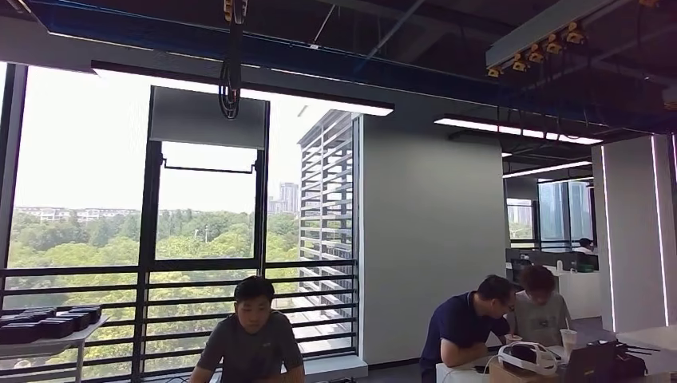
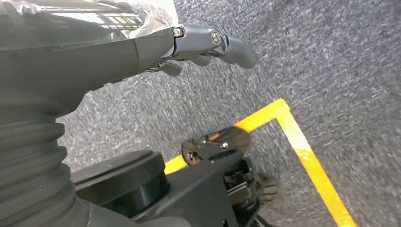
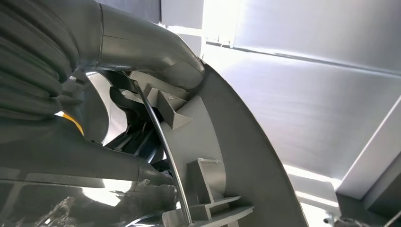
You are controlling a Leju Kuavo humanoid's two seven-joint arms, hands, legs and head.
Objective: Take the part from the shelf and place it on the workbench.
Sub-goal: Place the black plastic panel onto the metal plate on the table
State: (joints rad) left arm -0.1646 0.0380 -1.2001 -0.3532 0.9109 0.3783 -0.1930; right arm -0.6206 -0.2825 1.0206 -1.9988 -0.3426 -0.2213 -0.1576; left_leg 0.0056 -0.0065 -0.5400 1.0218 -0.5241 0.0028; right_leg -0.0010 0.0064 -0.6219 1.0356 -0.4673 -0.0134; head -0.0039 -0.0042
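the right hand (image 3: pixel 118 123) has its fingers wrapped round a grey curved plastic part (image 3: pixel 227 156), ribbed on its inner face, with the thumb pressed along the part's upper edge; pale wall panels lie behind it. the left hand (image 2: pixel 198 45) hangs over grey carpet (image 2: pixel 331 56) beside a yellow floor line (image 2: pixel 302 146), fingers held out nearly straight with nothing in them. ahead, three people sit by a big window (image 1: pixel 207 207), two of them bent over a desk (image 1: pixel 639 351) at its near corner.
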